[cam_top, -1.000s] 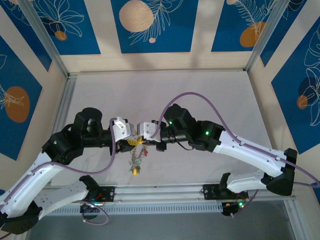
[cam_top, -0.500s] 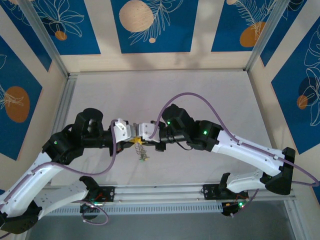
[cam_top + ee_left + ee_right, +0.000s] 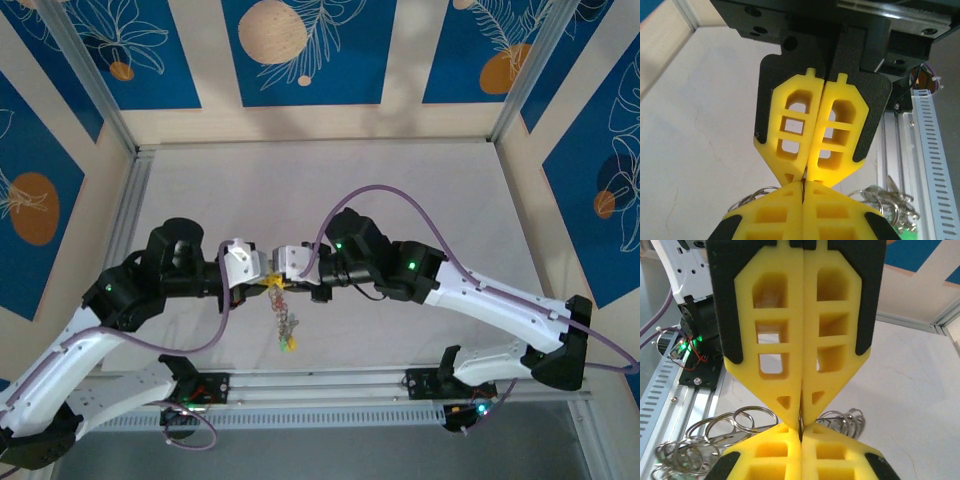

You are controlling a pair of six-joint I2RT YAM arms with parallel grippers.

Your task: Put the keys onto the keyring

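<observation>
Threading step, judged under way.

Top view: left tool point(image 3: 262, 281) and right tool point(image 3: 285, 279) are meeting tip to tip at frame centre. The keyring point(image 3: 283, 316) is hanging beneath them, with the keys point(image 3: 288, 343) dangling lowest over the tabletop point(image 3: 400, 190).

Left wrist view: both tools' pads are pressing together, with ring loops showing at bottom left and right.

Right wrist view: both are apparently clamping ring wire at the tips.

Next move is probably calling for prising the ring's split open without dropping the bunch.

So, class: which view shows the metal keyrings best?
Right wrist: the keyrings loop large and sharp in the foreground. Left wrist catches partial rings at its bottom edge; top external shows a tiny dangling cluster.
</observation>
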